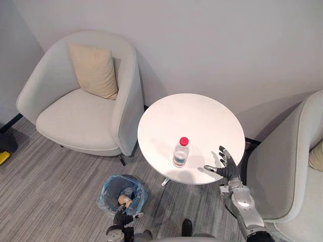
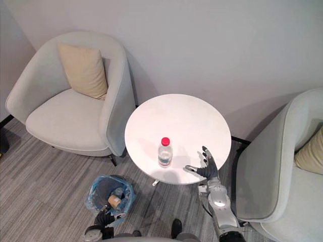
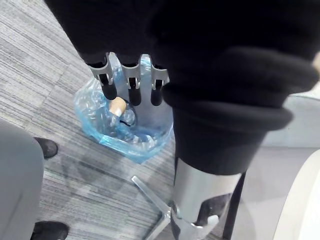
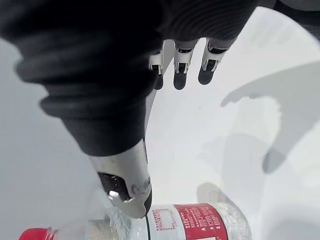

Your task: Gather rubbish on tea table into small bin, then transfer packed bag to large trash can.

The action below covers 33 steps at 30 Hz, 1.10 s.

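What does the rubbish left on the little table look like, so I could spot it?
Find the round white table between the two pale armchairs. Near its front edge stands a clear plastic bottle, upright, beside the robot's open right hand. Its red cap sets it apart.

Clear, red-capped bottle (image 1: 181, 152) stands upright at the white tea table's (image 1: 197, 113) six o'clock before me; blue-lined bin (image 1: 108, 189) holds rubbish at eight.

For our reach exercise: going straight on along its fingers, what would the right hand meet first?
Probably nothing: bare table lies ahead of the right hand; the bottle stands to its left, off that line.
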### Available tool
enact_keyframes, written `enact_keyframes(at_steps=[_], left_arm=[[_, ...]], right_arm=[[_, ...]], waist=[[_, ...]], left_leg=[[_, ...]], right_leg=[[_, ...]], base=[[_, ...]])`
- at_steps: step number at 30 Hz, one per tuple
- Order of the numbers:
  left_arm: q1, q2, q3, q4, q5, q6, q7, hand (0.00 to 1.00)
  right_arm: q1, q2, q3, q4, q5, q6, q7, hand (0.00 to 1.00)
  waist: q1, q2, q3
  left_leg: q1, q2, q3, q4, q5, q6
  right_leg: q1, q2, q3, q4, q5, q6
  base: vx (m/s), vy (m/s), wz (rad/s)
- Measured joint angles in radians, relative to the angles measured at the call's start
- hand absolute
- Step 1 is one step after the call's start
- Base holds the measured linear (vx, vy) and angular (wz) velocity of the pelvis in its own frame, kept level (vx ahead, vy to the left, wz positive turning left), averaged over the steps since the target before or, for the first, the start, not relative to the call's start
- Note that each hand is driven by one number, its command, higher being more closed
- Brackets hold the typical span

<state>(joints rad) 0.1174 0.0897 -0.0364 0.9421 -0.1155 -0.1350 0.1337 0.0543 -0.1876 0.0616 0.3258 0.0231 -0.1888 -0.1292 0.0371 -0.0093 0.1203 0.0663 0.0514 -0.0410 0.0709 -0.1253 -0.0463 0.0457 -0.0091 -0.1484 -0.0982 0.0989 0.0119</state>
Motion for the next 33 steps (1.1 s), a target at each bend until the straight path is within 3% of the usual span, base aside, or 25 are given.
enact_keyframes(at_steps=[6, 8, 21, 22, 25, 33], left_arm=[[0.002, 0.001, 0.003, -0.007, -0.001, -0.006, 0.001, 0.0], [-0.001, 0.001, 0.004, -0.009, -0.002, -0.008, 0.001, 0.0], [-0.012, 0.0, 0.005, -0.031, -0.01, -0.026, 0.002, 0.0], [-0.012, 0.0, 0.003, -0.033, -0.013, -0.028, 0.002, 0.0], [-0.013, -0.004, -0.002, -0.051, -0.031, -0.029, 0.002, 0.0], [-0.02, -0.007, -0.013, -0.073, -0.074, -0.046, 0.0, 0.0]], right_arm=[[-0.092, -0.015, 0.105, 0.045, -0.016, 0.0, 0.0, 0.0], [-0.104, -0.014, 0.117, 0.065, -0.016, 0.001, 0.0, 0.0], [-0.236, 0.02, 0.152, 0.146, -0.016, 0.003, -0.022, 0.0], [-0.26, 0.026, 0.152, 0.169, -0.016, 0.003, -0.029, 1.0], [-0.301, 0.027, 0.151, 0.201, -0.012, 0.003, -0.046, 1.0], [-0.443, 0.02, 0.173, 0.252, 0.018, 0.021, -0.051, 1.0]], waist=[[0.01, 0.001, 0.003], [0.032, 0.002, 0.004], [0.038, 0.011, 0.064], [0.04, 0.012, 0.067], [0.064, 0.017, 0.076], [0.087, 0.028, 0.114]], left_leg=[[-0.035, -0.017, -0.04, 0.001, 0.017, 0.009], [-0.04, -0.017, -0.04, 0.001, 0.017, 0.009], [-0.086, -0.028, -0.062, 0.01, 0.021, 0.01], [-0.091, -0.029, -0.065, 0.015, 0.021, 0.01], [-0.111, -0.03, -0.067, 0.028, 0.022, 0.01], [-0.15, -0.03, -0.065, 0.049, 0.024, 0.008]], right_leg=[[-0.019, -0.017, -0.038, 0.0, 0.001, 0.003], [-0.021, -0.018, -0.038, 0.0, 0.001, 0.003], [-0.054, -0.028, -0.059, 0.007, -0.001, 0.011], [-0.065, -0.03, -0.062, 0.011, -0.001, 0.011], [-0.083, -0.031, -0.063, 0.022, -0.001, 0.011], [-0.122, -0.033, -0.059, 0.045, -0.001, 0.01]], base=[[-0.05, 0.014, 0.2], [-0.06, 0.008, 0.05], [-0.01, 0.008, 0.05], [-0.02, 0.013, 0.08], [-0.03, 0.006, 0.02], [-0.06, 0.003, 0.0]])
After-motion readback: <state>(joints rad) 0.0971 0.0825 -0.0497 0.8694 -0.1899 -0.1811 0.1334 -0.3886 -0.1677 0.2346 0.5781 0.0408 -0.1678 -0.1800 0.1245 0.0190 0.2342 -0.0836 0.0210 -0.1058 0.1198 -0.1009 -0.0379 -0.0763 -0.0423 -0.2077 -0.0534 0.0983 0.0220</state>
